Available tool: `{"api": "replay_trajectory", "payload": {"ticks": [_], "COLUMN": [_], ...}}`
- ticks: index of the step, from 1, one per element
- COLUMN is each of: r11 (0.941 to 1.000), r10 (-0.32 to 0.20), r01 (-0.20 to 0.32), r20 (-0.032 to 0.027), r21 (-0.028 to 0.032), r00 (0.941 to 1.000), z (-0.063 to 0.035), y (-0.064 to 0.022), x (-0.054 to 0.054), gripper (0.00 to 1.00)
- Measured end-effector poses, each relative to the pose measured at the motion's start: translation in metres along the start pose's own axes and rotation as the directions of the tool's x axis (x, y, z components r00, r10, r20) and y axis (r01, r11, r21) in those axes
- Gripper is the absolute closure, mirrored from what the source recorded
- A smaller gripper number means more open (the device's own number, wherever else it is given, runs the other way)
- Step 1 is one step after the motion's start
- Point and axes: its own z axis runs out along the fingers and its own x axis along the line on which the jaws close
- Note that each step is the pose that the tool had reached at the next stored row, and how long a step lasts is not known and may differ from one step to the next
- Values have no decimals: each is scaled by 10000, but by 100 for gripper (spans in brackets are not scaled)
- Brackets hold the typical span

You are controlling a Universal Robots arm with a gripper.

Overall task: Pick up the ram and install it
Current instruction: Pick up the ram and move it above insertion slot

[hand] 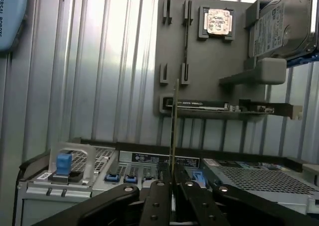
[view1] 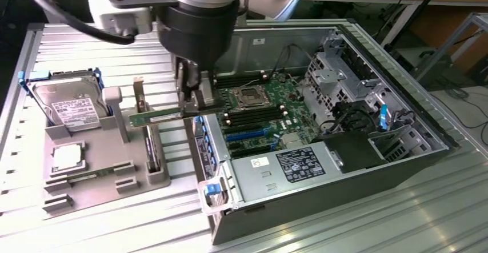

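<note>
The ram (view1: 156,117) is a thin green stick held level in the air, above the gap between the grey parts holder (view1: 99,173) and the open computer case (view1: 252,39). My gripper (view1: 194,105) is shut on the stick near its middle. In the wrist view the ram (hand: 175,126) appears edge-on, rising from between the black fingers (hand: 157,196) of the gripper (hand: 173,178). The motherboard (view1: 267,116) lies inside the case, with its dark memory slots (view1: 255,115) just beyond the gripper toward the exterior view's right.
On the grey holder (hand: 214,66) sit a hard drive (view1: 72,107), a square silver processor (view1: 67,157) and a dark expansion card (view1: 152,150) with a metal bracket. Drive cages (view1: 343,76), cables and a power supply (view1: 305,164) crowd the case. The table (view1: 366,219) is ribbed metal.
</note>
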Motion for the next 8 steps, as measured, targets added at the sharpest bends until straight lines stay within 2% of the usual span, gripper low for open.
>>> {"api": "replay_trajectory", "payload": {"ticks": [3, 8], "r11": [10000, 10000], "r10": [-1, -1], "r01": [1, 1], "r20": [8, 7], "r21": [1, 0], "r00": [10000, 10000], "z": [-7, -7], "y": [-252, -462], "x": [-8, -110], "gripper": [86, 86]}}
